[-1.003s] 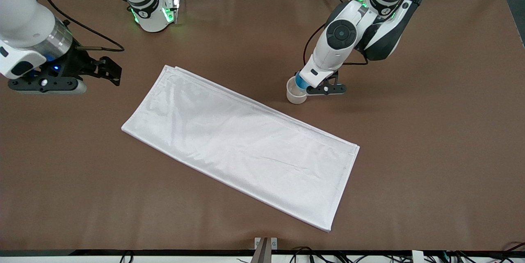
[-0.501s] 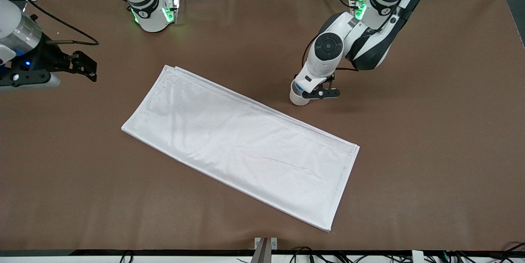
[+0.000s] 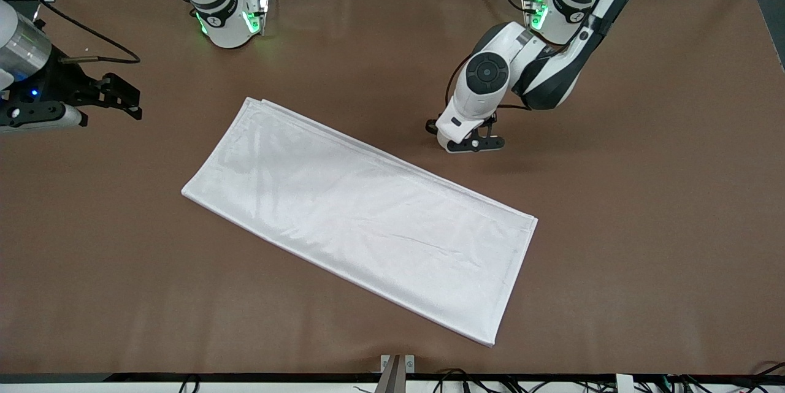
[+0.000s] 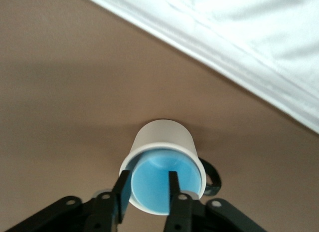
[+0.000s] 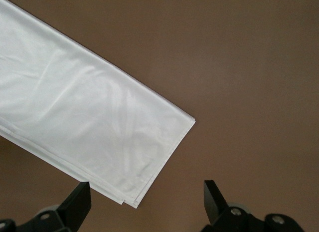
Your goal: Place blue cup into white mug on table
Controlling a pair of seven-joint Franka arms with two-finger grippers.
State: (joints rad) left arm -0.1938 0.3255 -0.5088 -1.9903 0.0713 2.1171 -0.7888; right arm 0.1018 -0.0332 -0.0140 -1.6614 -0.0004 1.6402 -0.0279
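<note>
The white mug [image 4: 162, 134] stands on the brown table [image 3: 613, 227], just off the cloth's long edge that lies farther from the front camera. The blue cup [image 4: 152, 164] sits inside it, upright. My left gripper [image 4: 148, 178] is right over them with its fingers a little apart: one finger is inside the cup, the other at the mug's outer rim. In the front view the left wrist hides the mug and cup; only the mug's black handle [image 3: 431, 127] shows beside the left gripper [image 3: 448, 135]. My right gripper [image 3: 130, 97] is open and empty.
A large white cloth [image 3: 362, 215] lies slantwise across the middle of the table. It also shows in the left wrist view [image 4: 259, 37] and the right wrist view [image 5: 75, 107]. The right arm waits over bare table at its own end.
My left gripper came down, taking the tilted blue cup from the rim into the mug. The right gripper drew back toward its end of the table.
</note>
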